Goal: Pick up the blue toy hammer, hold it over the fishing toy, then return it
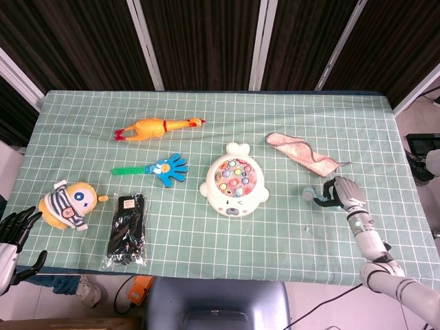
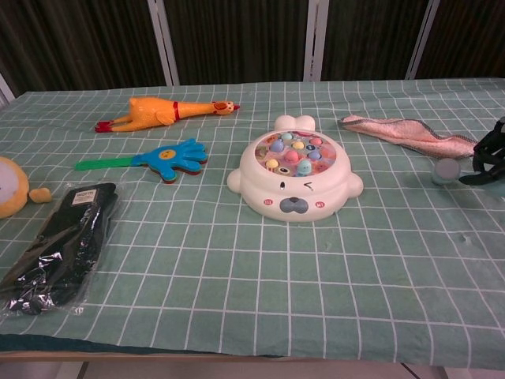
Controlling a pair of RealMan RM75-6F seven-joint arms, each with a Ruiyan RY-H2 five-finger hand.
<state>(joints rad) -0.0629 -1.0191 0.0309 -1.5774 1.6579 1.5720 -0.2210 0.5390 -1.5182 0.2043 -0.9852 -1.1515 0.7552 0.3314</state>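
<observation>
The blue toy hammer [image 1: 309, 194] is at the right side of the table, its pale round head [image 2: 444, 170] pointing left. My right hand [image 1: 340, 192] grips its handle, and the fingers hide most of that handle; the same right hand [image 2: 491, 151] shows at the chest view's right edge. The white fishing toy [image 1: 234, 181] with coloured fish sits mid-table, well to the left of the hammer, and the fishing toy [image 2: 294, 170] is apart from it. My left hand [image 1: 15, 230] hangs off the near left table edge, fingers apart, holding nothing.
A pink cloth [image 1: 302, 155] lies just beyond the hammer. On the left half are a rubber chicken [image 1: 158, 127], a blue hand clapper [image 1: 161, 168], a black packet of gloves [image 1: 127, 230] and a striped plush toy [image 1: 69, 204].
</observation>
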